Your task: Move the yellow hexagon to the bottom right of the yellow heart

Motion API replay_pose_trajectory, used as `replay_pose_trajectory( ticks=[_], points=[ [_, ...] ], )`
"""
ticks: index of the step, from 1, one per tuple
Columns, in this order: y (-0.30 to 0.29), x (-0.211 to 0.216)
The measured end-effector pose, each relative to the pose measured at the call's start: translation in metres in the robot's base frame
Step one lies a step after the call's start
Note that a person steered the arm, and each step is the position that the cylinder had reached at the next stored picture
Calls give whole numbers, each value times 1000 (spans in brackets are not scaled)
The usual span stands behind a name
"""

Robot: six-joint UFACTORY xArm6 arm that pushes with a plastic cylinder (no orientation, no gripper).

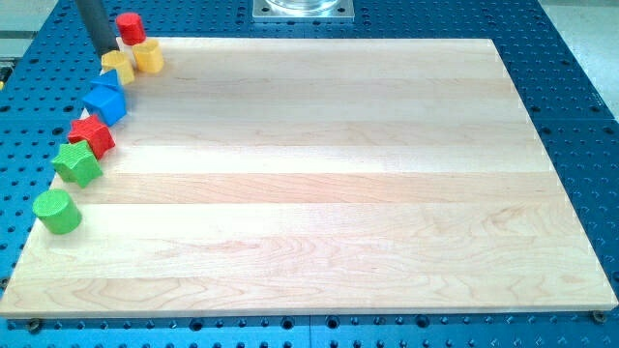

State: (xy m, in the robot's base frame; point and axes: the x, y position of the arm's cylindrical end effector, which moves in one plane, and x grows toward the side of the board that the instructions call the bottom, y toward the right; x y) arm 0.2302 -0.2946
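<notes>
Up at the view's top left corner, my tip (109,54) rests on the wooden worktop (319,174); this arm carries a plain dark rod, so there is no gripper to be apart or together. Just to the view's right of my tip sits the yellow heart (149,56), with the red cylinder (131,27) above it. Directly below my tip, apparently touching it, lies the yellow hexagon (118,67). Further down the view's left edge from my tip come the blue triangle and the blue cube, then the red star (92,135), the green star (77,163) and, farthest from my tip, the green cylinder (57,211)
</notes>
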Motion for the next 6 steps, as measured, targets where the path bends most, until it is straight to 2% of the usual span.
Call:
replay_pose_trajectory(
  ticks=[1, 3, 4, 6],
  points=[
    [0, 20],
    [72, 87],
    [46, 84],
    [25, 31]
  ],
)
